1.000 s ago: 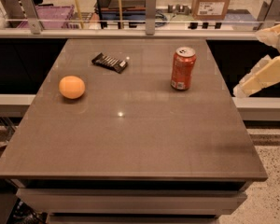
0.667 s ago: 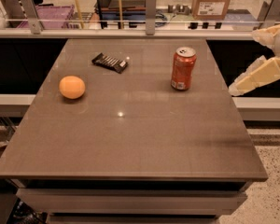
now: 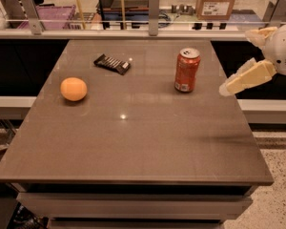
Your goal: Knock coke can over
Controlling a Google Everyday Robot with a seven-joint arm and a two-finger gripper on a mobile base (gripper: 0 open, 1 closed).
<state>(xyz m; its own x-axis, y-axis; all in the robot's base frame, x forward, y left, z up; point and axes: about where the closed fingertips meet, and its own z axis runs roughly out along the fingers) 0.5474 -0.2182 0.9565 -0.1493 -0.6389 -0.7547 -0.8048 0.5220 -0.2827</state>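
Note:
The coke can (image 3: 187, 70) is red-orange with a silver top. It stands upright on the right rear part of the brown table (image 3: 133, 142). My gripper (image 3: 239, 61) comes in from the right edge, above the table's right side and to the right of the can, apart from it. Its cream fingers are spread open and hold nothing. The lower finger (image 3: 245, 78) points left and down towards the can.
An orange (image 3: 73, 88) lies at the table's left side. A dark snack bar (image 3: 112, 64) lies at the rear middle. A rail with metal posts (image 3: 153, 7) and a cardboard box (image 3: 218, 0) stand behind the table.
My gripper has moved left, closer to the can. The can, orange and snack bar have not moved.

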